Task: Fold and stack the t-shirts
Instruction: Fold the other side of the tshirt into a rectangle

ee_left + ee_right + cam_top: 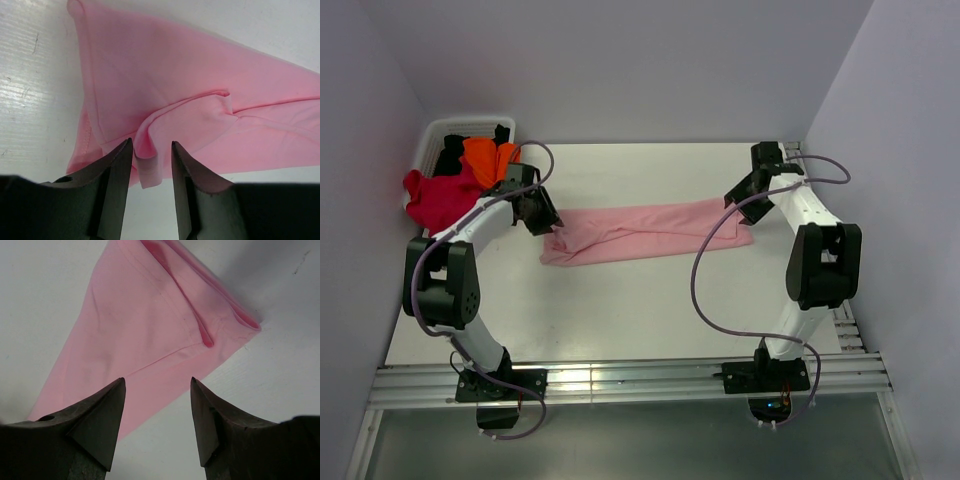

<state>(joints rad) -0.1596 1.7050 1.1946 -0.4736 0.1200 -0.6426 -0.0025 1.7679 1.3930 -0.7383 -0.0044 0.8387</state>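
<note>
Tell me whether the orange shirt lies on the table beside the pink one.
No: the orange shirt sits in the white basket at the far left corner, apart from the pink shirt.

The pink t-shirt (200, 95) just ahead of the left end effector (152, 145) is soft, matt cloth with stitched hems, gathered in smooth creases, while the end effector's fingers (117, 175) look like dull black plastic, faintly grainy. The bench (30, 75) beside it is hard and white with a slight sheen, fine streaks and a few dark scuffs. Under the right end effector (157, 385) the same cloth shows no gloss, only a fine stitched seam.
</note>
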